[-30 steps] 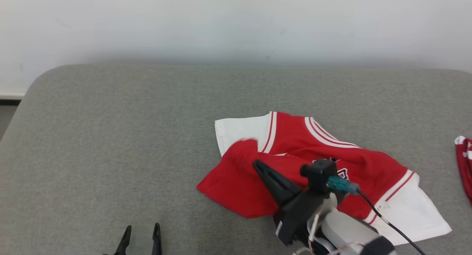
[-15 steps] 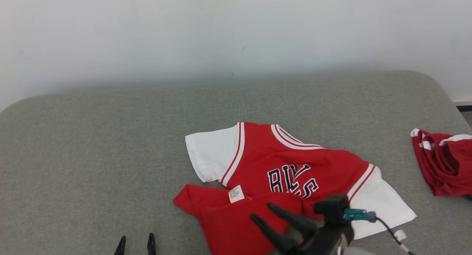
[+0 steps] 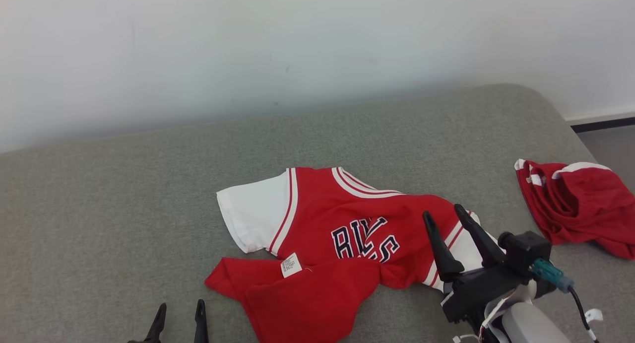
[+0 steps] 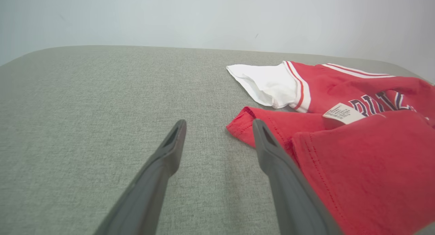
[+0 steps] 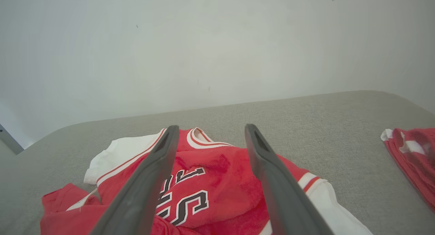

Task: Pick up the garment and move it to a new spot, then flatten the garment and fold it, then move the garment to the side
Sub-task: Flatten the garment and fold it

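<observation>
I'm looking down from the head camera and the red shirt (image 3: 347,224) is lying crumpled in the middle of the grey table (image 3: 124,209), front up, with its lower part flipped over so that a white label (image 3: 290,264) is showing. The right gripper (image 3: 442,211) is hovering over the white sleeve on the robot's right, fingers standing well apart and carrying nothing. The left gripper (image 3: 180,305) is poking in at the bottom edge, spread wide and empty too, near the flipped-over corner of red cloth. The left wrist camera is giving me what the head view is not: the stitched hem of that corner up close, with one finger crossing in front of it, though I cannot tell whether it is touching. The right wrist camera is looking between its own fingers at the dark lettering, which they are partly cutting off. In the head view the right arm and its camera with the teal plug (image 3: 548,273) are covering most of that sleeve. A second red garment (image 3: 575,204) is lying bunched near the table's right edge, well apart from the shirt, and a pale wall (image 3: 297,45) is running behind everything.
</observation>
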### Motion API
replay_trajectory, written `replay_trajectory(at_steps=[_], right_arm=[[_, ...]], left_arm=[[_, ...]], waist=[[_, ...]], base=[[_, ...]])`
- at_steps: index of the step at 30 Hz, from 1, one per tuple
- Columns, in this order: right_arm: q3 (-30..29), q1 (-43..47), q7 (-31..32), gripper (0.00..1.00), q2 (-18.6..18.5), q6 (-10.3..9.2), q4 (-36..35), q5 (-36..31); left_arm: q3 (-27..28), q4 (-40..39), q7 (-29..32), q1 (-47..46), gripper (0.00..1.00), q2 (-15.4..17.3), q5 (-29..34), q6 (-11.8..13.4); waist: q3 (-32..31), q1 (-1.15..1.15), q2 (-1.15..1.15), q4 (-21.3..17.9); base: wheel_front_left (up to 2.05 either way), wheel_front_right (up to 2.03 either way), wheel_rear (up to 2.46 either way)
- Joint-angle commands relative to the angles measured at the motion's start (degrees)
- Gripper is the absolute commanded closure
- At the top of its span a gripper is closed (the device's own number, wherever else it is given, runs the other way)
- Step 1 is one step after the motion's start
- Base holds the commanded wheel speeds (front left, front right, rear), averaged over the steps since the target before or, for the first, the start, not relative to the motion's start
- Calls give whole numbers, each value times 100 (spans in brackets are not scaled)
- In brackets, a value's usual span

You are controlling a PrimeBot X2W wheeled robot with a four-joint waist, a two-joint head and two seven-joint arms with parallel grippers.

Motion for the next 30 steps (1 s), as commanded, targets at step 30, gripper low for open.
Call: replay_trajectory(at_steps=[30], right_arm=[[-994,358,-23,0,799,-15,-310,-1132]], left_arm=[[-82,3370,594,-3784,0,321,340,-266]], waist=[[1221,1,0,-653]], base=[[0,0,0]])
